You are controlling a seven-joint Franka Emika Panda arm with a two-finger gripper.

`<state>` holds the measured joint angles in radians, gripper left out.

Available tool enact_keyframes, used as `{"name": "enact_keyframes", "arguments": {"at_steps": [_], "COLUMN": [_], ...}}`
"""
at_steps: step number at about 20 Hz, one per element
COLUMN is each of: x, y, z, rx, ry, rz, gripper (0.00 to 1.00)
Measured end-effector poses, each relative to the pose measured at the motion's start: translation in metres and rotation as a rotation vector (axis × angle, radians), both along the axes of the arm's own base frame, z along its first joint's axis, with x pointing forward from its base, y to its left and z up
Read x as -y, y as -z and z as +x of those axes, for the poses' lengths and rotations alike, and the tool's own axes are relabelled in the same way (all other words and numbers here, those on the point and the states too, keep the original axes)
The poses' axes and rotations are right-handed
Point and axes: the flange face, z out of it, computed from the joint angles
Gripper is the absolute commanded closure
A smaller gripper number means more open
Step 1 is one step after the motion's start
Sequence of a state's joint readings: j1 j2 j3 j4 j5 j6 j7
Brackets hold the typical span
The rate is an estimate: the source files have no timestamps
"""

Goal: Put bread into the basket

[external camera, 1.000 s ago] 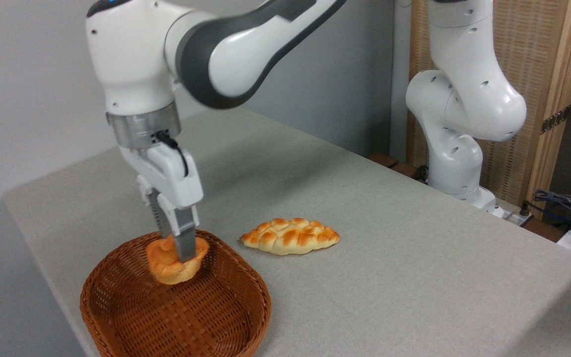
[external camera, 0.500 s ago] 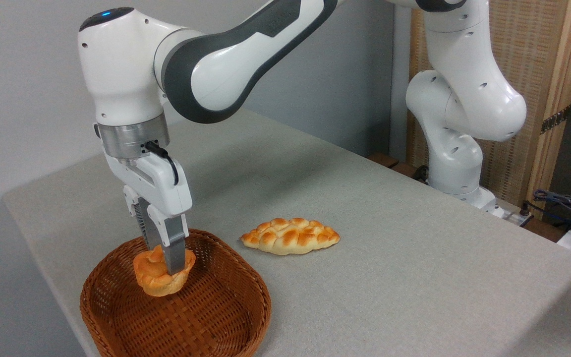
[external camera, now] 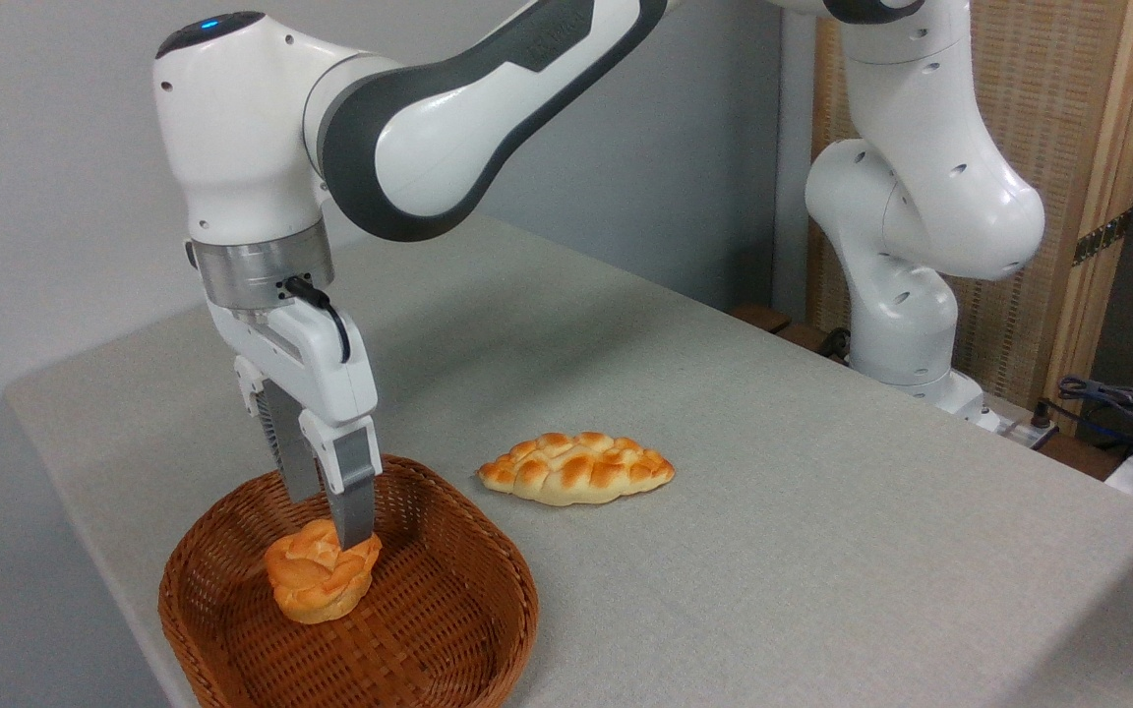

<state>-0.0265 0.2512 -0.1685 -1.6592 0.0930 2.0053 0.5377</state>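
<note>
A: Fingers first. Gripper [external camera: 328, 519] state?

B: The front finger [external camera: 354, 501] points down with its tip at the top of the bread [external camera: 319, 582]. The rear finger is in view beside it, and the two are parted, not clamped on the bun.

A: Bread location?

B: Inside the basket [external camera: 232, 551], left of centre, resting on the woven floor, swirled top up and slightly tilted.

A: Any writing, brands, labels?

B: None legible. A faint embossed mark runs along the grey band of the arm [external camera: 448, 108], too blurred to read. A small blue light glows on top of the wrist joint.

A: What else is cut off or unclear?

B: The basket's near rim runs off the bottom edge. The arm's upper links leave the top of the frame. The braided loaf [external camera: 576, 468] lies in full view on the table [external camera: 822, 551], well apart from the basket. Cables [external camera: 1127, 403] at the far right are a tangle, details unreadable.
</note>
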Motion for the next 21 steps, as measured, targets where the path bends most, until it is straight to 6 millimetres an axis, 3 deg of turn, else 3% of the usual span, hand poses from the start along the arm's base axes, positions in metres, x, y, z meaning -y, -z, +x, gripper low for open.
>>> {"name": "enact_keyframes", "arguments": {"at_steps": [2,4,7,9,16,21], "x": [-0.003,-0.018,-0.060,-0.078,-0.136,-0.131], "y": [-0.019,-0.051,-0.101,-0.120,-0.145,-0.146], "z": [-0.001,-0.011,-0.046,-0.065,-0.078,-0.078], "rx": [0.030,0.039,-0.024,-0.059,-0.087,-0.086], "ry": [-0.009,-0.044,-0.051,-0.018,-0.079,-0.064], "rz": [-0.005,-0.017,-0.006,-0.013,-0.032,-0.032], "gripper": [0.00,0.00,0.00,0.00,0.00,0.00]}}
